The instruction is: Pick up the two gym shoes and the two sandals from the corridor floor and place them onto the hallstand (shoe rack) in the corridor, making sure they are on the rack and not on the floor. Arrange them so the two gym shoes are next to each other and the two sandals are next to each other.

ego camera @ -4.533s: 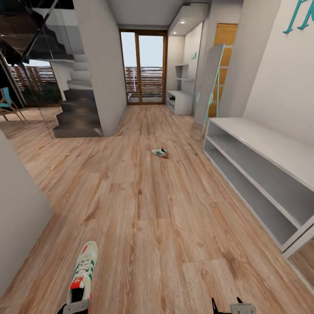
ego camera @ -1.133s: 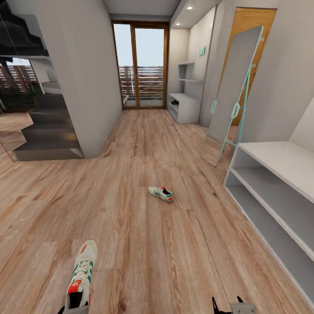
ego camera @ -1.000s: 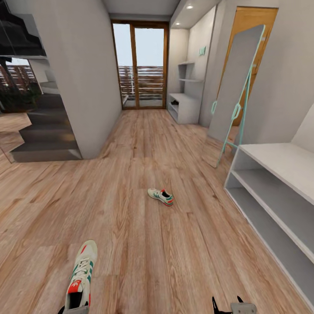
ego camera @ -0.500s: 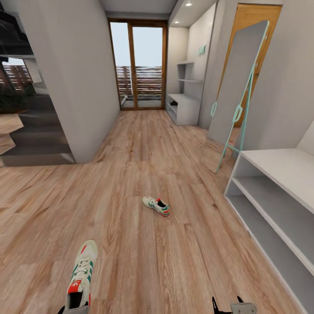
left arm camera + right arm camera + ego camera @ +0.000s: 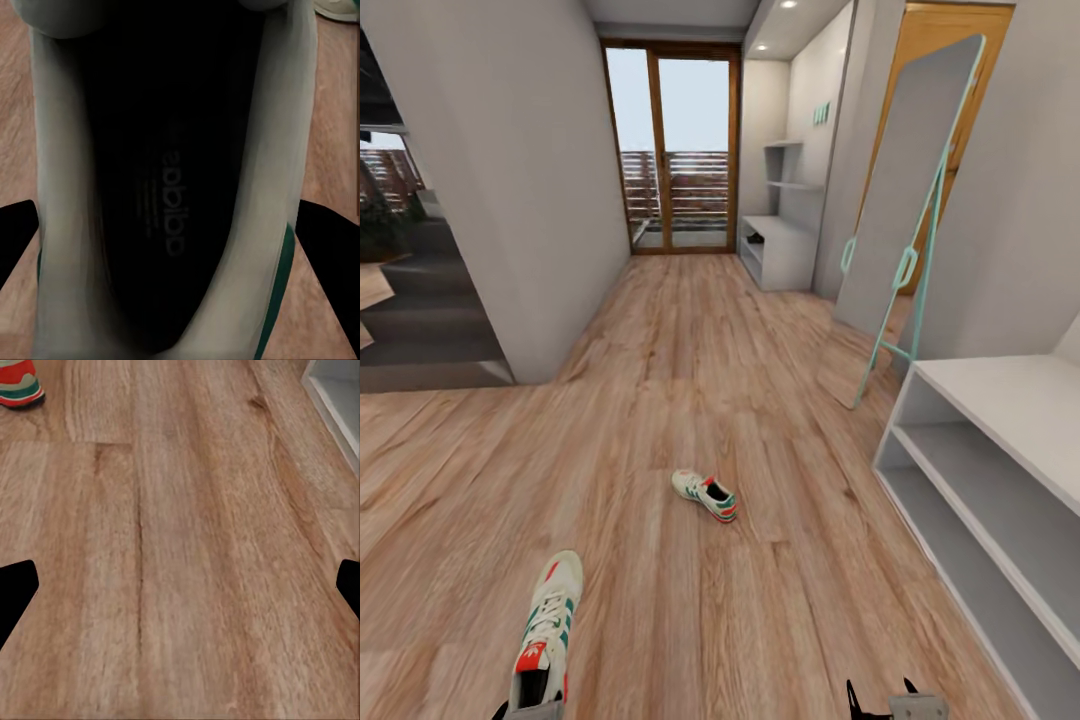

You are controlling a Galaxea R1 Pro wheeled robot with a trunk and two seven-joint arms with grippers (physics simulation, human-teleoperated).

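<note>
My left gripper [image 5: 530, 712] is shut on one cream-white gym shoe [image 5: 548, 630], held toe-forward above the corridor floor [image 5: 690, 330]. In the left wrist view the shoe's dark inside [image 5: 172, 187] sits between the black fingertips [image 5: 15, 240]. The second gym shoe [image 5: 704, 495] lies on the floor ahead, and its red heel [image 5: 19, 386] shows in the right wrist view. My right gripper [image 5: 882, 698] is open and holds nothing; its midpoint [image 5: 180, 589] hangs over bare planks. The hallstand [image 5: 785, 250] stands at the far right end of the corridor. The sandals are out of view.
A long low white open shelving unit [image 5: 1000, 440] runs along the right wall, and its corner [image 5: 337, 390] shows in the right wrist view. A mint-framed mirror [image 5: 905, 190] leans beside it. A grey wall block [image 5: 510, 190] stands on the left, with glass doors [image 5: 675, 150] at the far end.
The camera has rolled forward down the corridor. The floor shoe now sits nearer and lower in view, and the staircase has slid off to the left. Both grippers keep their places in the picture.
</note>
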